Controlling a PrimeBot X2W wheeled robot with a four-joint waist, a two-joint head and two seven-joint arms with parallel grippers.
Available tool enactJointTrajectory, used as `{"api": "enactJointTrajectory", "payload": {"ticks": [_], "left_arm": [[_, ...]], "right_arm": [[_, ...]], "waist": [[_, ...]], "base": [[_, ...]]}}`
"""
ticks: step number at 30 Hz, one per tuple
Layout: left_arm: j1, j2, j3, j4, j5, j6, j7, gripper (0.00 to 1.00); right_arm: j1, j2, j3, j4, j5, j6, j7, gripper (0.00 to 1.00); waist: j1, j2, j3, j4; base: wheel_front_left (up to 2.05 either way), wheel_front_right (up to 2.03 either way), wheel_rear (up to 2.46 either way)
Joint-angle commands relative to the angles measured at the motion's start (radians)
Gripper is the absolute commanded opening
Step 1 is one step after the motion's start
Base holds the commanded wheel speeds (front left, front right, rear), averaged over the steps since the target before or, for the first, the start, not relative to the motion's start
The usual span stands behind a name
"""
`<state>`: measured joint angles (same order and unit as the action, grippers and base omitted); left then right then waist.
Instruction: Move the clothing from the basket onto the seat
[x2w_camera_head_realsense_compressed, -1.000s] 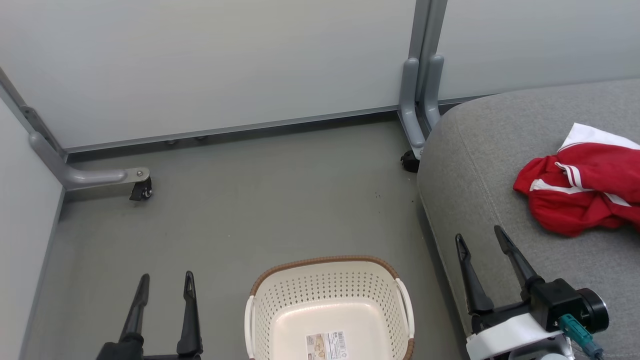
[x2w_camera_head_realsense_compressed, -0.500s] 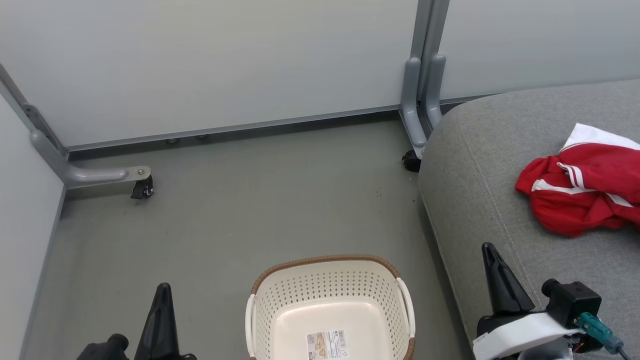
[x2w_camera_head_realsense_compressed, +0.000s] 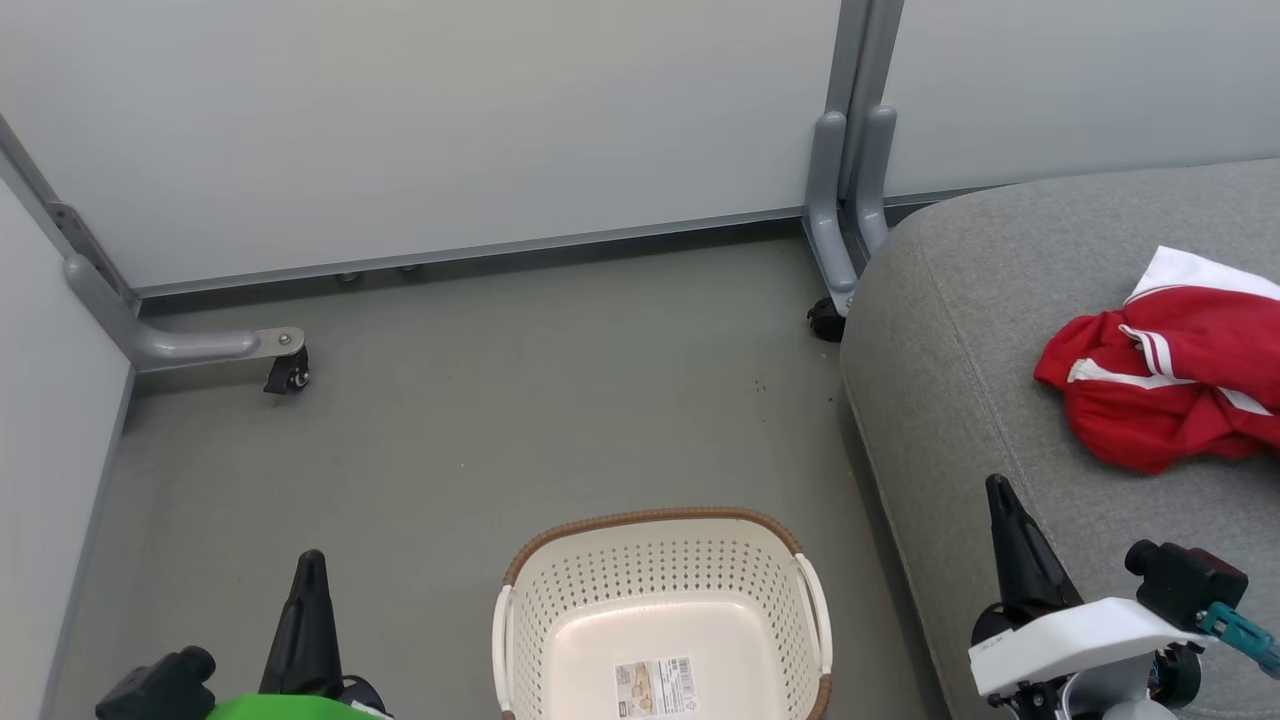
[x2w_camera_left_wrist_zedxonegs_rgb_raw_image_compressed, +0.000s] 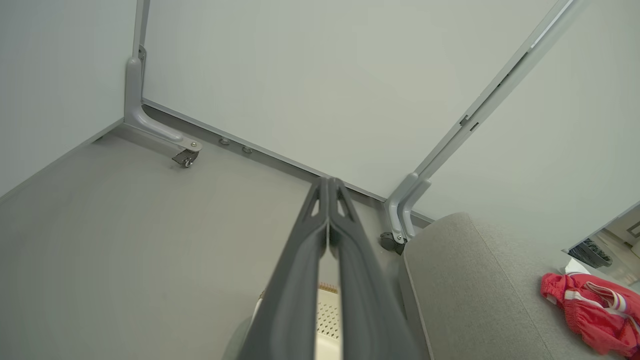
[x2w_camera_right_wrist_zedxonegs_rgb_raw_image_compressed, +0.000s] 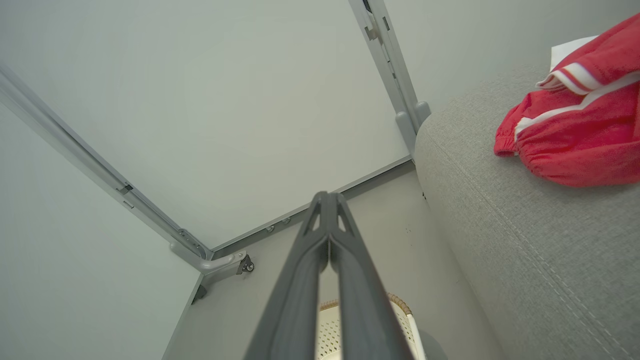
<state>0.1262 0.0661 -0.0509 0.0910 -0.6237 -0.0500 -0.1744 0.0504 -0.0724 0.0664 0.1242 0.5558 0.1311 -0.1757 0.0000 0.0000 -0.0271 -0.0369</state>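
Observation:
The clothing (x2w_camera_head_realsense_compressed: 1170, 385), a crumpled red jersey with white stripes, lies on the grey seat (x2w_camera_head_realsense_compressed: 960, 330) at the right; it also shows in the left wrist view (x2w_camera_left_wrist_zedxonegs_rgb_raw_image_compressed: 590, 312) and the right wrist view (x2w_camera_right_wrist_zedxonegs_rgb_raw_image_compressed: 575, 135). The cream basket (x2w_camera_head_realsense_compressed: 655, 610) with a brown rim stands on the floor at bottom centre, holding nothing but a label sticker. My left gripper (x2w_camera_head_realsense_compressed: 310, 560) is shut and empty, left of the basket. My right gripper (x2w_camera_head_realsense_compressed: 997, 485) is shut and empty over the seat's front edge, below and left of the clothing.
Pale partition panels close off the back and left. A grey post foot with a castor (x2w_camera_head_realsense_compressed: 285, 375) stands at the left, another (x2w_camera_head_realsense_compressed: 825, 320) beside the seat's corner. Grey floor (x2w_camera_head_realsense_compressed: 520, 400) stretches between basket and panels.
Both grippers have gone from open to shut, fingers pressed together, and both arms have drawn lower in the head view. The camera shifted slightly. Clothing and basket stay put.

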Motion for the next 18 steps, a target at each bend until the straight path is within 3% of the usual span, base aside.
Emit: {"api": "enactJointTrajectory", "payload": {"ticks": [1,18], "left_arm": [[-0.036,0.011,0.007,-0.006,-0.044,-0.007,0.008,0.00],[-0.085,0.019,0.028,0.030,-0.290,-0.025,0.061,0.00]], "right_arm": [[-0.034,-0.006,-0.008,-0.008,0.048,0.000,0.008,0.00],[-0.065,-0.014,-0.031,0.021,0.310,0.000,0.062,0.00]], "waist": [[0.0000,0.0000,0.001,0.001],[0.0000,0.0000,0.006,0.007]], "base": [[0.00,0.00,0.00],[0.00,0.00,0.00]]}}
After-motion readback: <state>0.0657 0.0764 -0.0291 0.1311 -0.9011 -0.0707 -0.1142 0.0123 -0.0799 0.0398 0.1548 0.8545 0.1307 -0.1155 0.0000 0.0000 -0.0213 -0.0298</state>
